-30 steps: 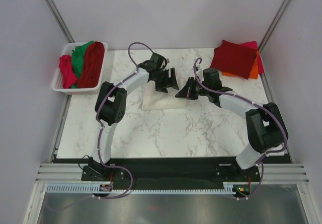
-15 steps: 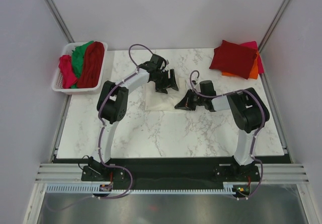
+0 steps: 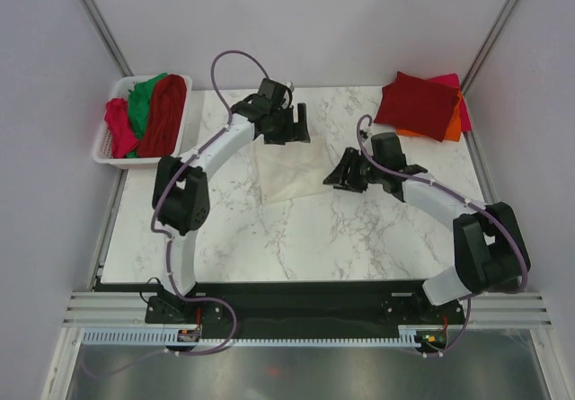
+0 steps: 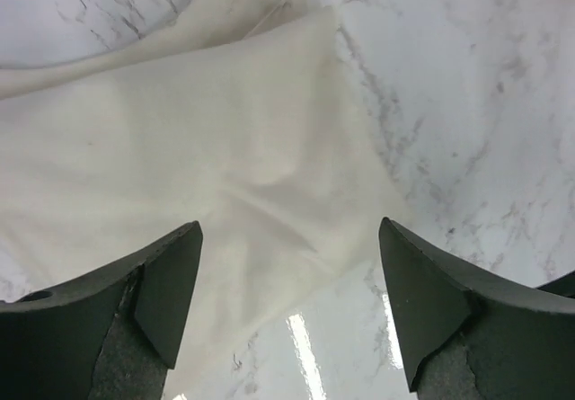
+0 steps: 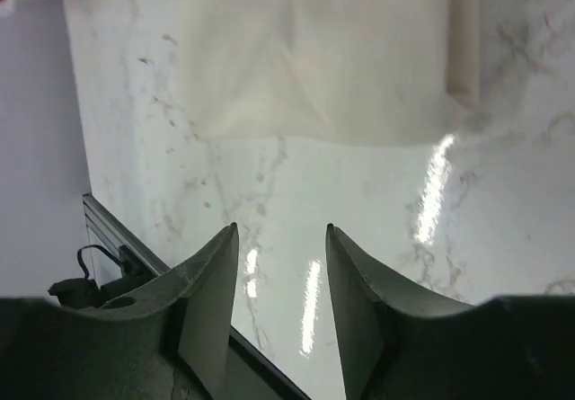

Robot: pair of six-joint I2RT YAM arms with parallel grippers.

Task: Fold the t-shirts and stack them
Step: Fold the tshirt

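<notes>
left gripper [image 4: 289, 238]: wide, empty.
right gripper [image 5: 281, 238]: narrow gap, empty.
cream t-shirt [image 3: 292, 175]: far edge hidden by left gripper.

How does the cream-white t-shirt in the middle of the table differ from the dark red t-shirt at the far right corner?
Colour: the cream-white t-shirt nearly matches the marble table; the dark red t-shirt stands out. Support: the cream-white t-shirt lies alone on the table; the dark red t-shirt rests on a pink t-shirt and an orange t-shirt. Both lie flat, and neither is held.
</notes>
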